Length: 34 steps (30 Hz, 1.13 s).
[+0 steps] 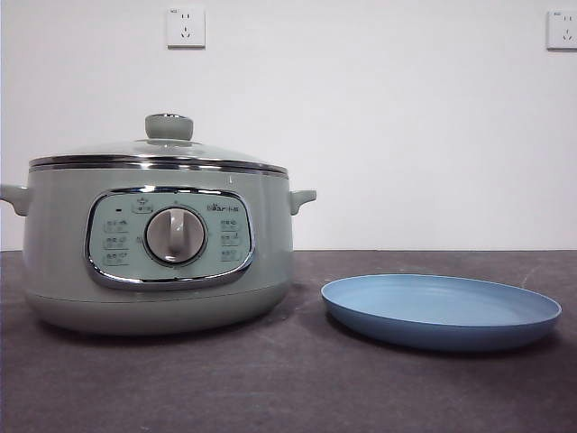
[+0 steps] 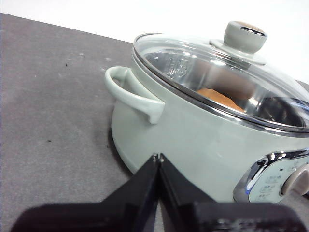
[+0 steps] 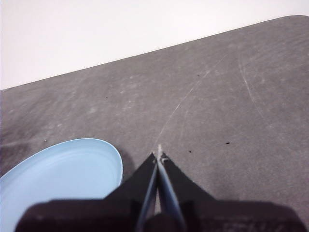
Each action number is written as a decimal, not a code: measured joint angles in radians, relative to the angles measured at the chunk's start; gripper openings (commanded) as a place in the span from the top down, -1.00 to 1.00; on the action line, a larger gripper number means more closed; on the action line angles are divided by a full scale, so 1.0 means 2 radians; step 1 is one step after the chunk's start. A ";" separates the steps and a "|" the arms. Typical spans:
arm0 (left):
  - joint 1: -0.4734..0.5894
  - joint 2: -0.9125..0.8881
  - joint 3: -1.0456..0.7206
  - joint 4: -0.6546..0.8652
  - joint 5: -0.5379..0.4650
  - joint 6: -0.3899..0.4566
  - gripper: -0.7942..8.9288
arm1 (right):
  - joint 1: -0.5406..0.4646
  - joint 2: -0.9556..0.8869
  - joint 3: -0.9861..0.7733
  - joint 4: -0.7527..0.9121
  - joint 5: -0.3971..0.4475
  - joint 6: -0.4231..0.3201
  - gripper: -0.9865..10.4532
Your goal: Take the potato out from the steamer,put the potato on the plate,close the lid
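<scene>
The sage-green steamer [image 1: 158, 244] stands at the left of the table with its glass lid [image 1: 158, 152] on it, green knob [image 1: 169, 126] on top. In the left wrist view the steamer [image 2: 193, 140] is close, and the orange-brown potato [image 2: 219, 100] shows inside through the lid [image 2: 217, 72]. My left gripper [image 2: 158, 157] is shut and empty, beside the steamer below its side handle [image 2: 133, 94]. The blue plate [image 1: 440, 311] lies empty to the right of the steamer. My right gripper [image 3: 158, 155] is shut and empty above the table next to the plate [image 3: 58, 179]. Neither arm shows in the front view.
The dark grey table [image 1: 288, 388] runs up to a white wall with two sockets [image 1: 186, 27]. The table [image 3: 217, 111] beyond the plate shows faint scratches.
</scene>
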 measured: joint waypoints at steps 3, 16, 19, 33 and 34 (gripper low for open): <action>0.000 0.000 0.000 0.000 0.000 0.000 0.84 | 0.000 0.000 0.000 0.000 -0.001 0.000 0.83; 0.000 0.000 0.000 0.075 0.000 -0.006 0.85 | 0.000 0.001 0.000 0.060 -0.005 0.047 0.83; 0.000 0.000 0.016 0.081 0.000 -0.022 0.85 | 0.000 0.001 0.011 0.101 -0.005 0.093 0.84; 0.000 0.153 0.303 0.039 -0.014 -0.007 0.85 | 0.000 0.167 0.316 0.126 -0.073 0.122 0.84; 0.000 0.175 0.329 0.031 -0.004 0.003 0.85 | 0.000 0.191 0.348 0.119 -0.095 0.113 0.84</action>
